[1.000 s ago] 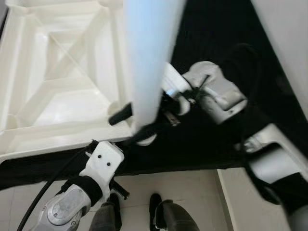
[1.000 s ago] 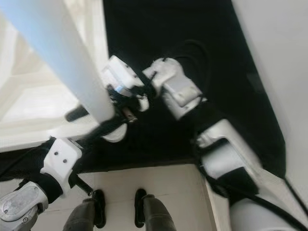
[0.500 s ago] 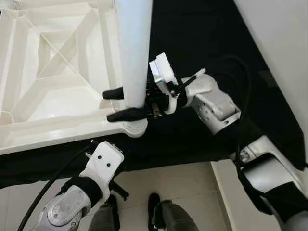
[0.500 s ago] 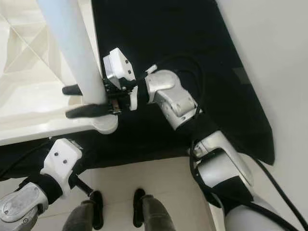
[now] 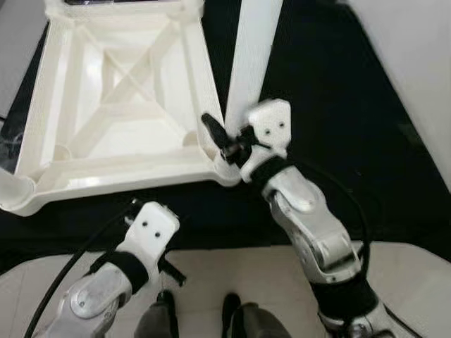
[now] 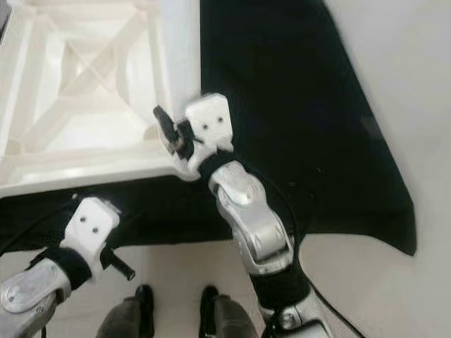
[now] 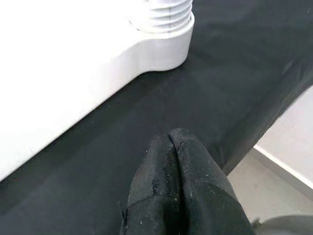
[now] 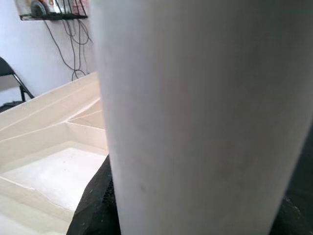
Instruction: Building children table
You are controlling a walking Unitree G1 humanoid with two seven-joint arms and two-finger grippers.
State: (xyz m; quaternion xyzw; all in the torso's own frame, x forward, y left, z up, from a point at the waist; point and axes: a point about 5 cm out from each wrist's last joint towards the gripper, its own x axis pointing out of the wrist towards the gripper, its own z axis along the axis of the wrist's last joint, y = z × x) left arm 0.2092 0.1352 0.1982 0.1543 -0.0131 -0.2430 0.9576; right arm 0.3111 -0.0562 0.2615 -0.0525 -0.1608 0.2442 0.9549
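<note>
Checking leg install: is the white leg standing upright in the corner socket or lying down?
Upright. The white leg rises from the tabletop's near corner toward the camera, with the right gripper at its base. Whether it's fully seated: cannot tell.

The right arm is reaching forward from the lower right, its elbow bent and its white wrist raised. The right gripper [image 5: 224, 144] is clamping its black fingers [image 8: 95, 203] around a white table leg [image 5: 251, 56]. The left arm is angling up from the lower left; the left gripper [image 7: 172, 161] is pressing its fingertips together, holding nothing.
</note>
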